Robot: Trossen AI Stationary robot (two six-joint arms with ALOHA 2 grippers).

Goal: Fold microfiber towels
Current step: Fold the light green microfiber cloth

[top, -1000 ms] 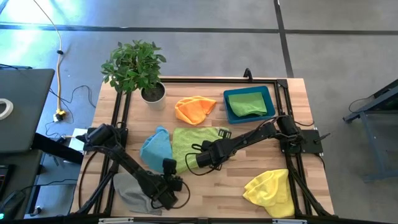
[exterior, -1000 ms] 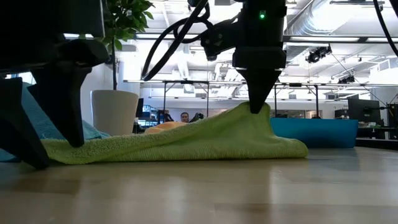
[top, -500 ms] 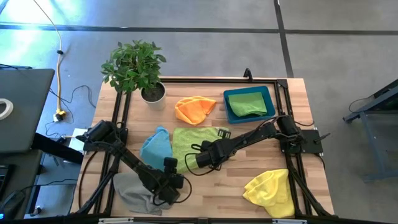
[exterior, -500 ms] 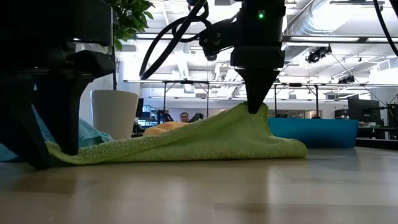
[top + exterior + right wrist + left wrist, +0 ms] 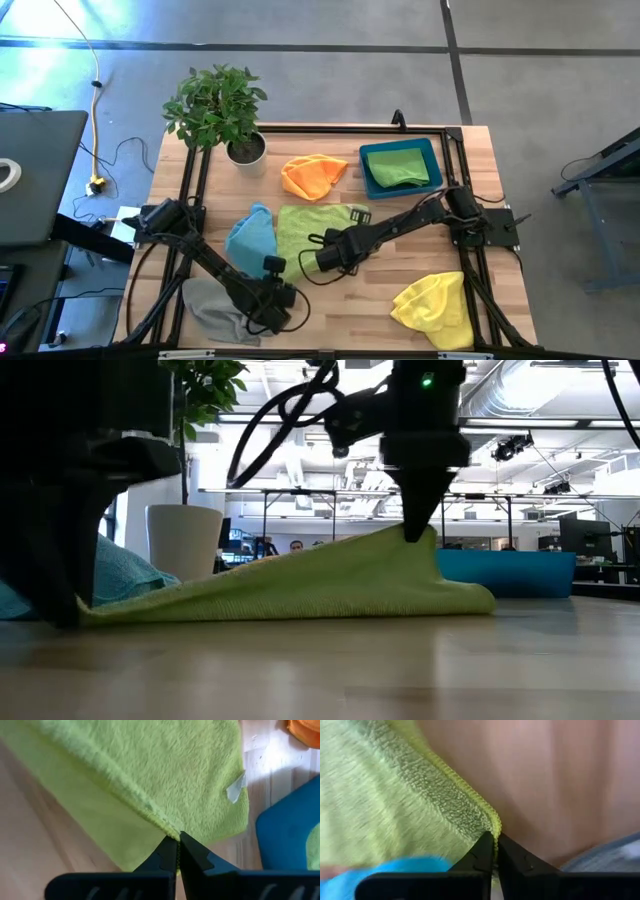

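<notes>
The lime green towel (image 5: 318, 232) lies mid-table, its far part flat on the wood. My left gripper (image 5: 281, 288) is shut on its near left corner. My right gripper (image 5: 353, 239) is shut on its near edge, which it holds up in a peak (image 5: 418, 540). The light blue towel (image 5: 250, 236) lies just left of the lime one. The grey towel (image 5: 208, 305) is at the near left, under my left arm. The orange towel (image 5: 314, 175) lies behind, and the yellow towel (image 5: 432, 304) at the near right. A green towel (image 5: 396, 166) sits in the blue bin (image 5: 436, 152). My left gripper pinches the lime towel's hemmed corner (image 5: 493, 824) between its two fingertips (image 5: 482, 851), coming from above and slanting down. The corner sits low, just at the table (image 5: 85, 612). My right gripper pinches the lime towel's hemmed near edge (image 5: 167, 829) between its fingertips (image 5: 192, 851), pointing steeply down. That edge is lifted into a peak, and the cloth slopes from it down to the table on both sides.
A potted plant (image 5: 216, 108) stands at the far left. Black frame rails (image 5: 196, 180) run along the table's sides. Bare wood (image 5: 350, 300) lies along the near edge between the grey and yellow towels.
My left gripper has shut on the lime towel's near left corner; a second ago its fingers stood apart on either side of the cloth. The towel now runs in a straighter slope from that corner up to the peak. My right gripper has kept still.
</notes>
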